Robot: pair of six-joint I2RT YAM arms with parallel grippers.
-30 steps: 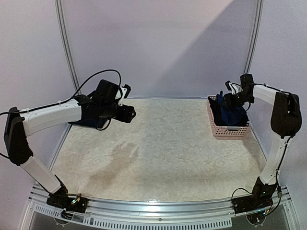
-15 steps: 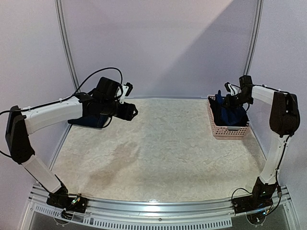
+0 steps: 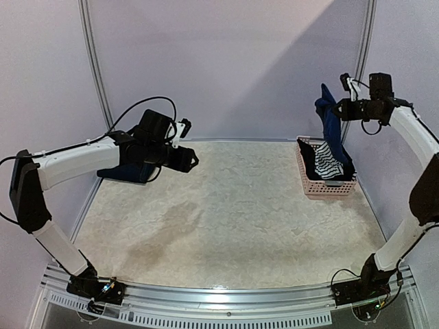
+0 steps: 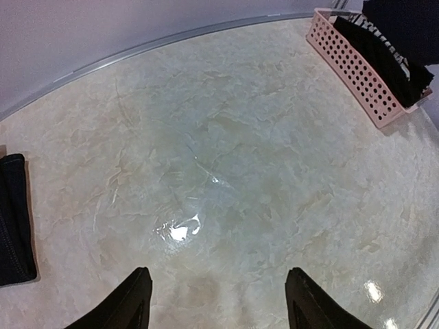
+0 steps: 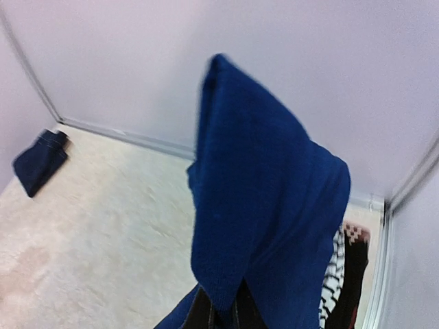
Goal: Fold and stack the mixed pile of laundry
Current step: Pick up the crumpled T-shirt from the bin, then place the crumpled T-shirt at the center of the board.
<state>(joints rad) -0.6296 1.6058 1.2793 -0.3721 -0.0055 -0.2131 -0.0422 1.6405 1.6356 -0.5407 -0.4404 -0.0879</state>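
Right end effector (image 3: 345, 110) grips a blue garment (image 3: 330, 123) above the far-right corner's pink basket (image 3: 328, 188); left end effector (image 4: 218, 279) hangs open.

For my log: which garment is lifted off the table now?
The blue garment hanging from the right pincer; the striped piece lies in the basket, the folded dark piece on the table.

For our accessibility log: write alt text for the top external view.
The right hand holds a blue garment hanging over a pink basket at the table's far right, a striped piece lying inside. The left hand hovers at far left, beside a folded dark garment.
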